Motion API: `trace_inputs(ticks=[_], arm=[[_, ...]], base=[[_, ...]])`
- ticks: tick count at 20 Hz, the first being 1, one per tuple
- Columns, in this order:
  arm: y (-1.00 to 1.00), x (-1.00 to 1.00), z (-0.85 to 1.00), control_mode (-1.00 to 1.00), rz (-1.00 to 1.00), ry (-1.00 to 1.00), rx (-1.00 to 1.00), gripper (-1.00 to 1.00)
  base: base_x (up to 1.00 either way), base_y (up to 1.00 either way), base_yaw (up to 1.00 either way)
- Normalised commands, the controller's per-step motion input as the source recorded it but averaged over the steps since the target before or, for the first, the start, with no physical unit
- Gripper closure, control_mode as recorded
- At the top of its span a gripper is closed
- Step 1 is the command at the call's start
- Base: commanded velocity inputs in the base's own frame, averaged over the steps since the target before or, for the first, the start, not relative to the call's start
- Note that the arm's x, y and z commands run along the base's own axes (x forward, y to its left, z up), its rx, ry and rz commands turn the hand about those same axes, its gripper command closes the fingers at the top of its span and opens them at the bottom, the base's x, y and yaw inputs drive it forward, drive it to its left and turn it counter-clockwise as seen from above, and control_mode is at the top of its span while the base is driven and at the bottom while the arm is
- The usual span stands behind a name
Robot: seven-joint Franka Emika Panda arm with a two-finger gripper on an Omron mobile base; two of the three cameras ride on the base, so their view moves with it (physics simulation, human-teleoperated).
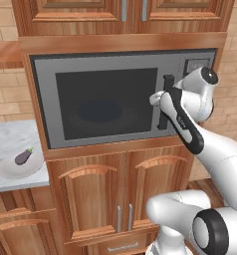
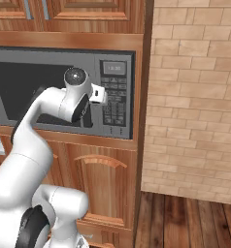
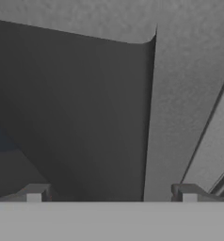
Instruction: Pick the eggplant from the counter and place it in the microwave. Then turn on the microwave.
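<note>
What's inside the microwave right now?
Through the dark glass door of the microwave a round turntable shape shows, with nothing visible on it; the tinted corners are too dark to check. The eggplant still lies on a plate on the counter.

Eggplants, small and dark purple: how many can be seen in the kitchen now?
1. The small dark purple eggplant lies on a pale round plate on the white marbled counter, left of the closed grey microwave. Others may be hidden.
</note>
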Motion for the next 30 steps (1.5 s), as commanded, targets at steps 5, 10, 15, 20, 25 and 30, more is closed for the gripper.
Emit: trace_inputs(ticks=[5, 10, 15, 20, 25, 30], arm=[[0.03, 0.27, 0.00, -1.00, 0.00, 0.00, 0.00, -1.00], [0.10, 0.27, -0.03, -1.00, 0.00, 0.00, -0.02, 1.00], [0.14, 0.06, -0.03, -1.00, 0.00, 0.00, -0.02, 1.00], [0.18, -0.06, 0.00, -1.00, 0.03, 0.00, -0.02, 1.00], [0.15, -0.44, 0.00, -1.00, 0.08, -0.09, -0.01, 1.00], [0.13, -0.60, 0.00, -1.00, 0.09, -0.19, -0.02, 1.00]], base=[[0.00, 0.00, 0.00], [0.00, 0.00, 0.00], [0.00, 0.00, 0.00], [0.00, 0.00, 0.00], [0.00, 0.00, 0.00], [0.00, 0.00, 0.00]])
